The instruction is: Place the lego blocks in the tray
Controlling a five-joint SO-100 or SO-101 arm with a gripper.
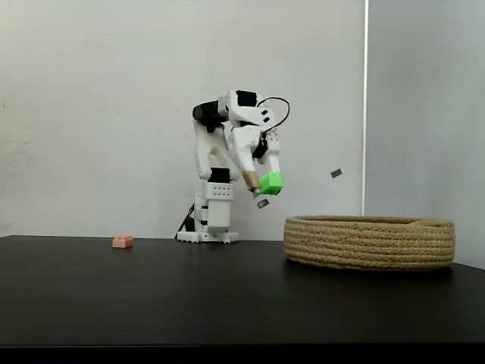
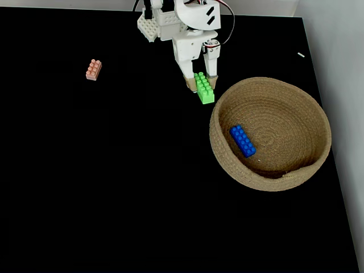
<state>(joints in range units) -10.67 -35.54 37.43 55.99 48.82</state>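
My gripper (image 1: 265,184) (image 2: 202,85) is shut on the bright green lego block (image 1: 271,182) (image 2: 203,88) and holds it in the air, above the table and just left of the tray in both fixed views. The tray (image 1: 370,243) (image 2: 310,111) is a round coiled-rope basket. Inside it lies the blue lego block (image 2: 243,140). The salmon-pink lego block (image 1: 123,241) (image 2: 94,69) rests on the black table, far left of the arm.
The arm's white base (image 1: 208,220) (image 2: 153,23) stands at the back of the black table (image 1: 227,296) (image 2: 114,182). A pale wall rises behind the table. The table's right edge (image 2: 341,187) runs close to the basket.
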